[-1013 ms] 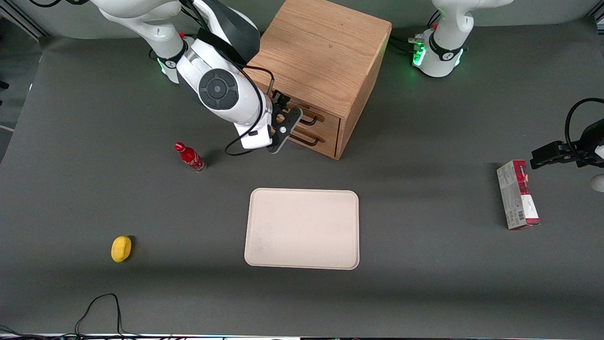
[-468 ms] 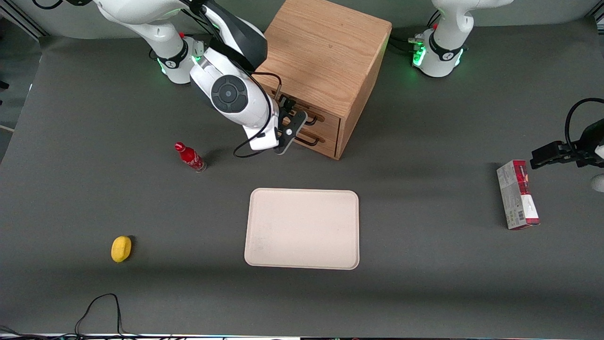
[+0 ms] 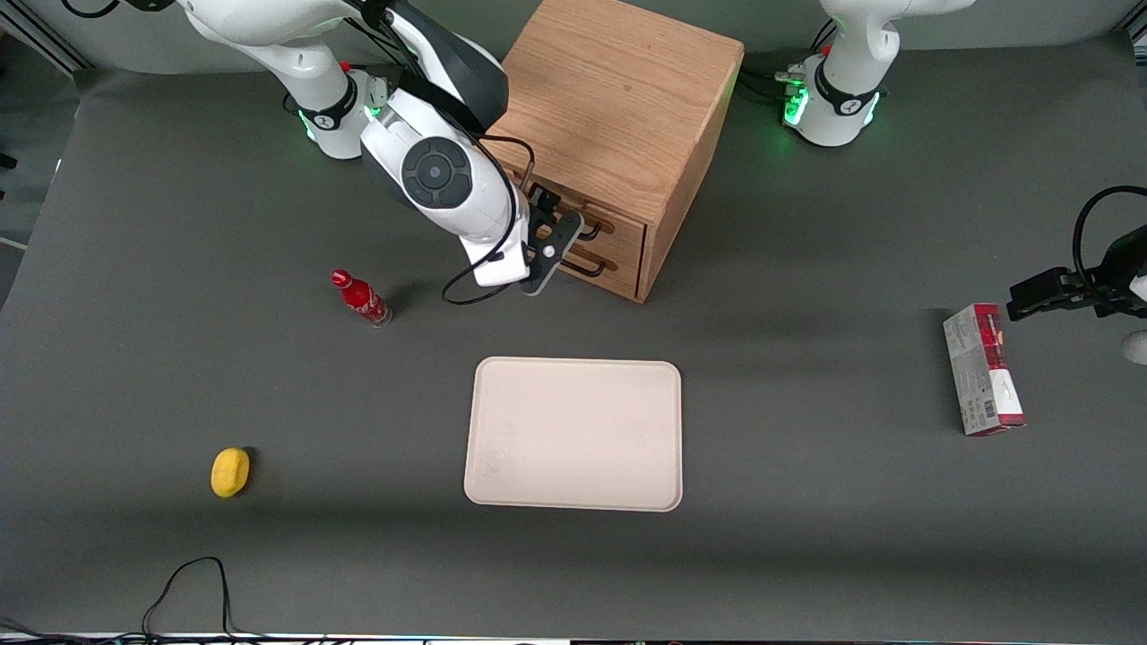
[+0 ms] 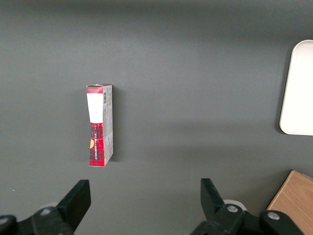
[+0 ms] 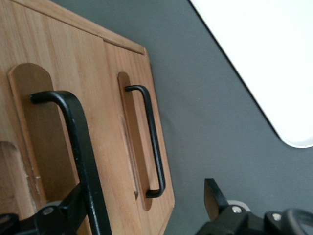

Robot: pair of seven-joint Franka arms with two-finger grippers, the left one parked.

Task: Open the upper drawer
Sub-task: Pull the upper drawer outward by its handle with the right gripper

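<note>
Robot lab, arm bases (image 3: 829,103) on grey tabletop (image 3: 806,537)

Cabinet (image 3: 618,98): grained matt oak wood. Drawer handles (image 5: 149,139): smooth black metal wire. Table (image 3: 806,537): matt grey.

Even, soft overhead light; matte dark grey bench (image 3: 806,502) without glare. Faint wide shadow bands across it. Front view sharp; black wire handle (image 5: 80,161) close-up slightly blurred.

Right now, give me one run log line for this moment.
phase: reaching handle | pincer: open, straddling upper drawer handle | upper drawer: shut | lower drawer: shut
</note>
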